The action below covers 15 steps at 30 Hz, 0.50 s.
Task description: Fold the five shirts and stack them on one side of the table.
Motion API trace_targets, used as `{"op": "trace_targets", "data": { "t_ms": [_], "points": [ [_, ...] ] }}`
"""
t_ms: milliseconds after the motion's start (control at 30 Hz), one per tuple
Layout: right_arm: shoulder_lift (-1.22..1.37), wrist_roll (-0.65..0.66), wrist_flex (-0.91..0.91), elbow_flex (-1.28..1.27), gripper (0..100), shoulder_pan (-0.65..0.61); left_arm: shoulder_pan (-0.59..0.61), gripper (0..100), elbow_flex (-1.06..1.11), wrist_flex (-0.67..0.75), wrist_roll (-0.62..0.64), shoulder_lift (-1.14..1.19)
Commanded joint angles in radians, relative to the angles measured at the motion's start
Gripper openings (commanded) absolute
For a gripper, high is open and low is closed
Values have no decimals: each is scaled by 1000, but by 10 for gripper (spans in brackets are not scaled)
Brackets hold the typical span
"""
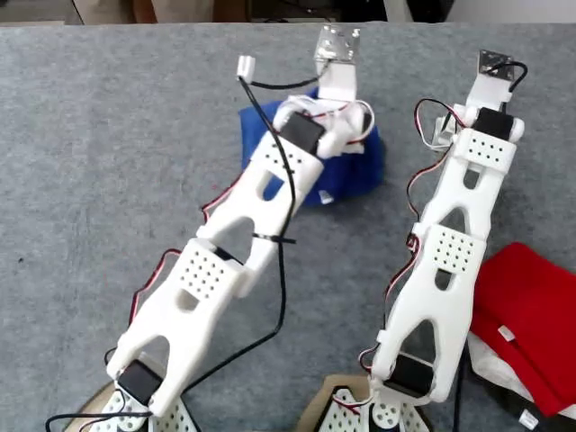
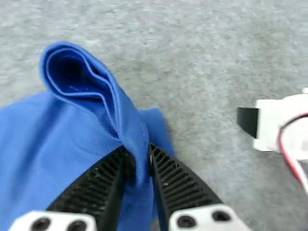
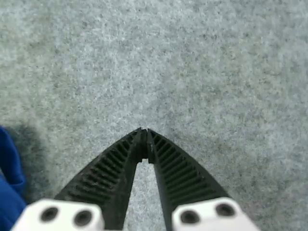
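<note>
Clamped tight, the left gripper (image 2: 137, 155) has its two black ribbed jaws pinched on a raised fold of the blue shirt (image 2: 48, 159). The cloth stands up between them in a rolled, open loop, while the rest of the shirt lies bunched on the grey table (image 1: 90, 135). From the near edge, where both arms are mounted side by side, the red shirt (image 1: 531, 315) is the closest garment. It lies in flat folded layers just beside the base of the right arm (image 1: 450, 252), with a pale cloth (image 1: 493, 364) showing under its near side. Farther in sits the blue shirt, bunched into a small heap under the wrist of the left arm (image 1: 216, 270), which slants across from its base toward the middle of the table. The blue and red shirts are well apart, with the right arm between them. Farther still, the right arm stretches nearly straight toward the far edge. The right gripper (image 3: 144, 132) is closed on nothing — its tips meet over bare grey cloth, with only an edge of blue at one side of its own camera's view. From the left wrist, a white housing (image 2: 284, 125) of the other arm, with a red wire, shows beyond the shirt.
</note>
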<state>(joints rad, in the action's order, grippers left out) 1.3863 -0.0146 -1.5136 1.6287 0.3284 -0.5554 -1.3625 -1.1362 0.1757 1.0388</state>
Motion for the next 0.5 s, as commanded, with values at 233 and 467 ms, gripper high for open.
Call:
{"op": "trace_targets", "data": {
  "t_ms": [233,467],
  "points": [
    [-18,-8,15,39,5,12,-54,20,6,124,11,-13],
    [-18,-9,15,39,5,13,-48,137,84,170,18,-15]
  ]
}}
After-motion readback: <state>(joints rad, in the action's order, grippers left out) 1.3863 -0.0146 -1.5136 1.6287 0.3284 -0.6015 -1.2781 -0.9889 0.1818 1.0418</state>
